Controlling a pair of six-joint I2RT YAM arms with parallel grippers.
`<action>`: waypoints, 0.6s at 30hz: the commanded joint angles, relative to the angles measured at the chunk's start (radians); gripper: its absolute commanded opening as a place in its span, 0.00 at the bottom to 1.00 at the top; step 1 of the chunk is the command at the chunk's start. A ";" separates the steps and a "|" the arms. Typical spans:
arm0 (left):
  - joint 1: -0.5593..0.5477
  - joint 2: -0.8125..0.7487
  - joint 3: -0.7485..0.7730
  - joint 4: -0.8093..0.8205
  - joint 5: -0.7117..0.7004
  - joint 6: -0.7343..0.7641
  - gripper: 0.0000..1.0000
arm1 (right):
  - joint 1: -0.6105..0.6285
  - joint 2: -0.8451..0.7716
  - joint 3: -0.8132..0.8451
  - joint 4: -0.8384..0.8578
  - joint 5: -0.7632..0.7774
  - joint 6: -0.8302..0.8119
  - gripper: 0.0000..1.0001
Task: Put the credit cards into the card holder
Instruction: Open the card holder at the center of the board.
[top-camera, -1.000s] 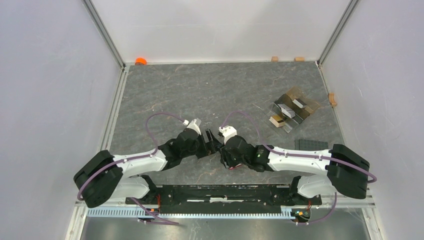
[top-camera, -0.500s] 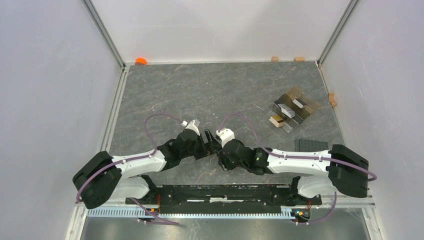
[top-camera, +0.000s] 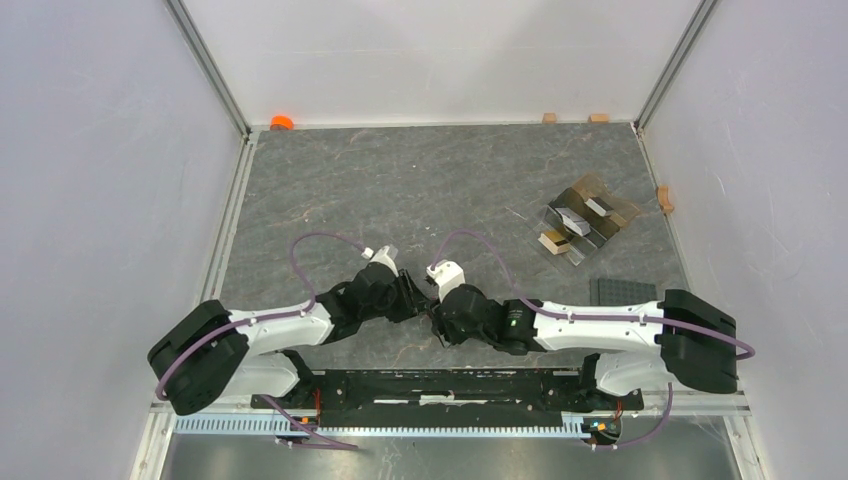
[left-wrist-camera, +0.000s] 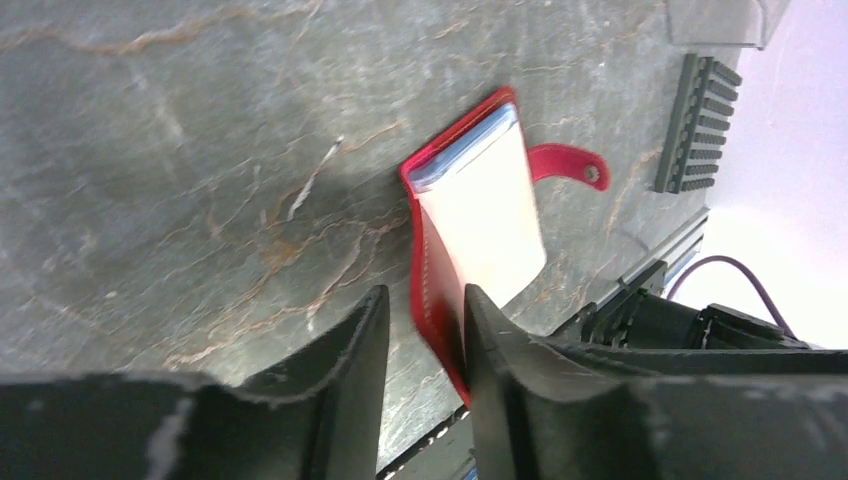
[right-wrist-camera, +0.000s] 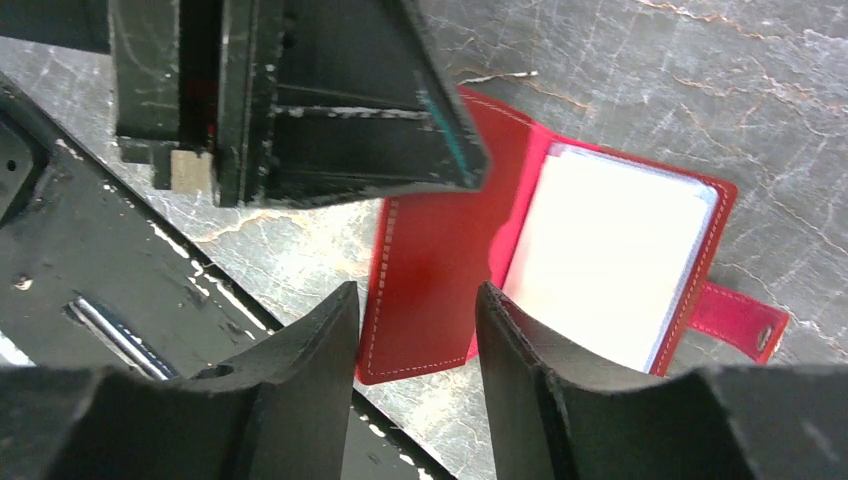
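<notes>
The card holder (left-wrist-camera: 480, 215) is a red wallet lying open on the stone table, with pale sleeves (right-wrist-camera: 610, 260) and a snap strap (right-wrist-camera: 745, 325). One red cover (left-wrist-camera: 435, 300) stands up between the fingers of my left gripper (left-wrist-camera: 425, 300). It rests against the right finger, with a gap to the left one. My right gripper (right-wrist-camera: 417, 295) hovers open over the cover's (right-wrist-camera: 440, 260) near corner, holding nothing. Both grippers meet near the table's front middle (top-camera: 425, 293). I cannot make out the credit cards.
A clear stand (top-camera: 585, 225) with white, tan and dark pieces sits at the right. A dark ribbed rack (top-camera: 622, 290) lies nearer, by the right arm. Small tan blocks (top-camera: 665, 198) and an orange object (top-camera: 281, 122) lie along the walls.
My left gripper's jaws have narrowed from wide open around the red cover. Both wrists have shifted slightly left and nearer.
</notes>
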 joint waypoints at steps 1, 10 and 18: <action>0.000 -0.011 -0.044 0.021 -0.010 -0.018 0.34 | 0.002 -0.045 0.042 -0.050 0.064 0.010 0.54; 0.000 -0.032 -0.070 0.021 -0.021 -0.001 0.16 | -0.121 -0.144 0.001 -0.068 -0.058 -0.046 0.61; 0.000 -0.018 -0.066 0.027 -0.031 0.049 0.05 | -0.288 -0.109 -0.028 -0.013 -0.329 -0.107 0.59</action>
